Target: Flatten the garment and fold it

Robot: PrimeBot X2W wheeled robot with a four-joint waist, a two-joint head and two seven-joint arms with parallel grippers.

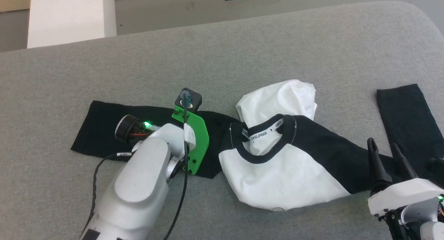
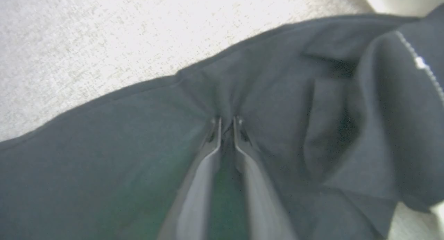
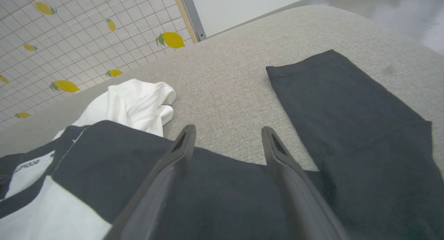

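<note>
The white long-sleeved shirt with black raglan sleeves (image 1: 277, 170) lay crumpled mid-way on the grey fabric-covered table (image 1: 242, 49), sleeves trailing toward 9 and 3 o'clock. The left gripper (image 2: 227, 123) pinched the 9 o'clock sleeve; the right gripper (image 1: 382, 143) stood spread over the other.

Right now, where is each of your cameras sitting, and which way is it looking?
Head view: up on the head, looking forward and down at the garment on the grey surface; left arm and right gripper show.
Left wrist view: on the left wrist, looking along the left gripper, pinched on the black sleeve.
Right wrist view: on the right wrist, looking along the open right gripper, over the other sleeve, towards a lemon-print wall.
Head and right wrist views share the lettered collar.
</note>
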